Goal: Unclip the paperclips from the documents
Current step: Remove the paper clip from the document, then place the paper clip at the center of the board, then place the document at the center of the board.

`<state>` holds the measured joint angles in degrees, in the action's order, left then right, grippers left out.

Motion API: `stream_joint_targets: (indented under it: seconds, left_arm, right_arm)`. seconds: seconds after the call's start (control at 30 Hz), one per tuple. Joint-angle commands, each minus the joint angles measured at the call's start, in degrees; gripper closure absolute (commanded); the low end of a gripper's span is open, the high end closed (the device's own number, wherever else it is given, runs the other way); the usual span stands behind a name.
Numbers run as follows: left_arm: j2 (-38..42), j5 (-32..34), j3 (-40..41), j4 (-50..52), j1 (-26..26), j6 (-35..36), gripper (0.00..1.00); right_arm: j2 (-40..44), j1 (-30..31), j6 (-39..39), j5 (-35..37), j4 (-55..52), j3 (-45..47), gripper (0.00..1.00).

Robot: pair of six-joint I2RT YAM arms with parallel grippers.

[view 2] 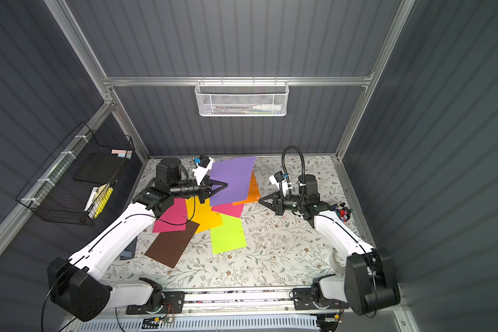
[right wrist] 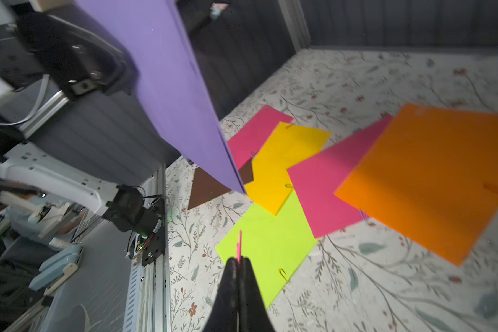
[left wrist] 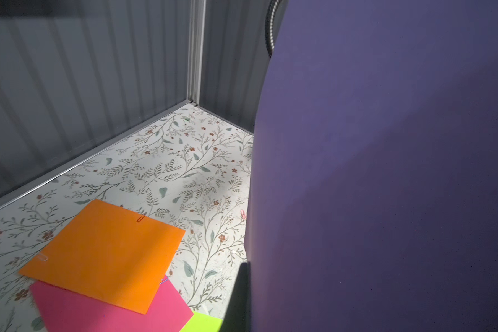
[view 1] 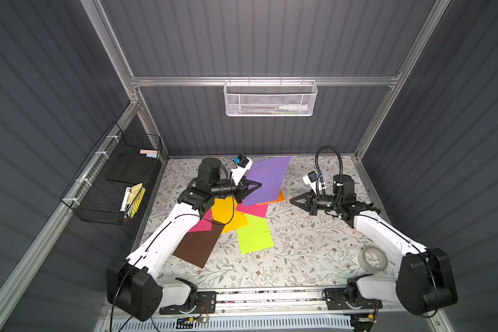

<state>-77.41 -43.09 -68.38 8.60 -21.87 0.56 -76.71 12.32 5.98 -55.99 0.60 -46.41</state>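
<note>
Floral-patterned counter (view 1: 299,258), grey ribbed walls (view 1: 256,43). Gripped purple paper sheet (view 1: 267,178) aloft near far edge in clamped left hand (view 1: 259,184); pinched pink wire paperclip (right wrist: 239,243) in closed right hand (view 1: 291,201). Likely risked dropping clip: slight hold on tip.

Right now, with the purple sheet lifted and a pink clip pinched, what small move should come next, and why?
Probably the right claw should swing aside over the table and open: it is shut on a pink paperclip already clear of the purple sheet, which the left claw holds raised.
</note>
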Motion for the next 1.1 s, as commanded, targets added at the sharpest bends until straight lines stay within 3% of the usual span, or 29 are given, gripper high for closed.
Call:
stream_joint_targets:
  seconds: [0.0, 0.1, 0.2, 0.37, 0.43, 0.67, 0.93, 1.0, 1.07]
  left_arm:
    - [-5.18, 5.84, -0.42, -3.24, 0.69, -2.54, 1.0]
    - [-8.52, 11.23, -0.17, -6.4, 1.68, -5.62, 1.0]
    - [-12.12, 13.27, -0.52, -10.16, 6.14, -9.68, 1.0]
    - [-20.34, 10.74, -2.66, -17.42, 14.96, -16.55, 1.0]
    - [-25.15, 8.72, -4.41, -18.88, 17.82, -17.53, 1.0]
    - [-35.95, 8.46, -9.54, -21.74, 23.31, -18.54, 1.0]
    - [-45.06, 11.08, -17.48, -20.86, 29.0, -18.34, 1.0]
    - [-46.85, 12.05, -18.96, -19.77, 29.71, -18.01, 0.89]
    - [-47.57, 13.66, -19.42, -19.47, 30.12, -17.63, 0.84]
  right_arm:
    - [-2.57, -0.28, 6.91, 14.94, -8.42, 1.29, 0.99]
    - [-4.0, -0.21, 11.49, 22.58, -10.89, 3.36, 0.99]
    - [-5.7, -0.36, 13.98, 26.82, -12.04, 4.73, 0.98]
    - [-8.9, -0.34, 16.13, 32.22, -16.14, 2.76, 0.85]
    - [-9.94, -0.36, 16.01, 33.82, -17.85, 1.5, 0.73]
    - [-7.91, 0.03, 13.3, 39.79, -22.34, -0.42, 0.51]
    - [-8.01, 6.63, 9.63, 36.22, -25.78, -4.47, 0.44]
    - [-8.36, 9.54, 9.2, 35.25, -25.74, -4.91, 0.44]
    - [-8.55, 12.45, 9.06, 34.2, -24.36, -4.75, 0.44]
